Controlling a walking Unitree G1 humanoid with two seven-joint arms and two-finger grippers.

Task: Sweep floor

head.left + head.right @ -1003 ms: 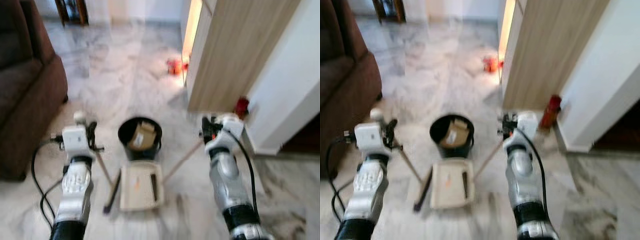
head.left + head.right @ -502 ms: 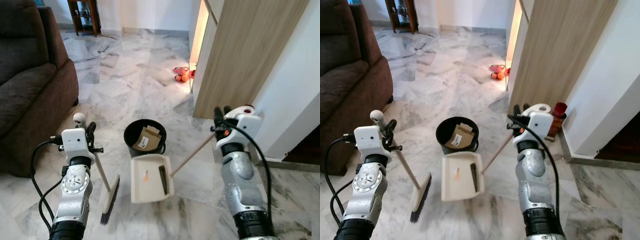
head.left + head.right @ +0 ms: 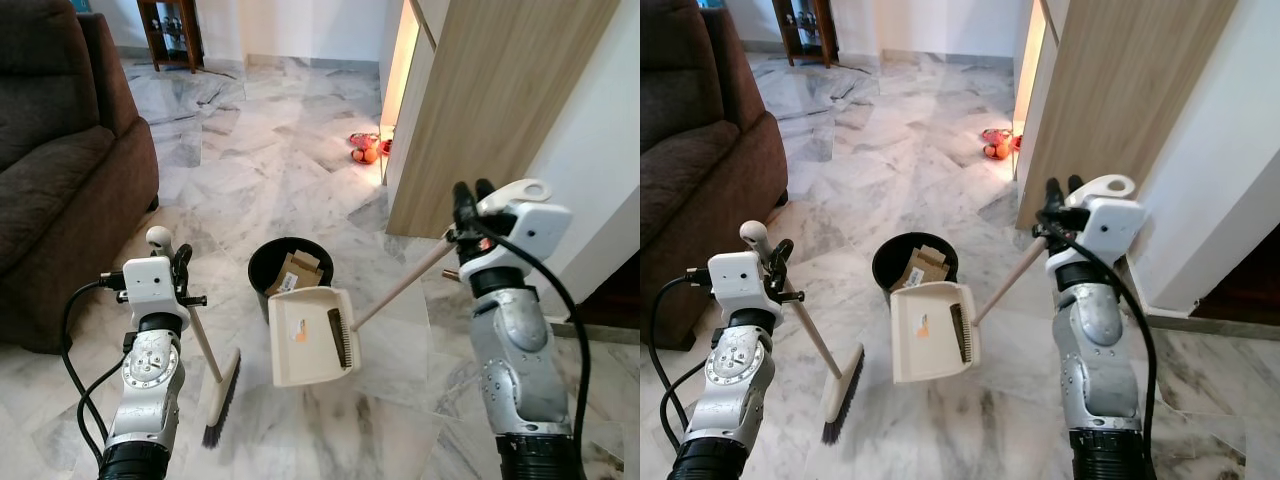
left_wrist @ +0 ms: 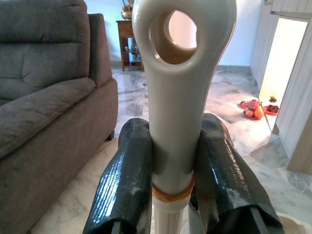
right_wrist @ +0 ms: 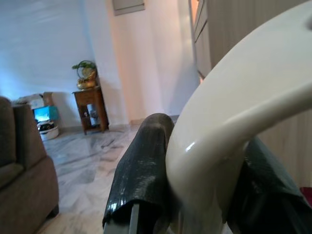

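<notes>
Emptying looks like the step in hand: right gripper (image 3: 1060, 188) clamps the dustpan (image 3: 930, 331) handle, pan raised beside the bin (image 3: 890, 266), left gripper (image 3: 778, 258) clamps the broom (image 3: 840, 390); next, tip the pan over the bin.

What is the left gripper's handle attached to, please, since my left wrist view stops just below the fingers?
Observer: It is a broom; the left gripper is shut on its handle, and its head rests on the floor.
Operator: Thank you. What is the right arm doing?
Observer: The right gripper is shut on the long handle of a dustpan.
Operator: Where is the pan itself?
Observer: Its far edge sits at the near rim of a black bin.
Operator: Is anything in the bin?
Observer: Yes, a piece of cardboard lies inside.
</notes>
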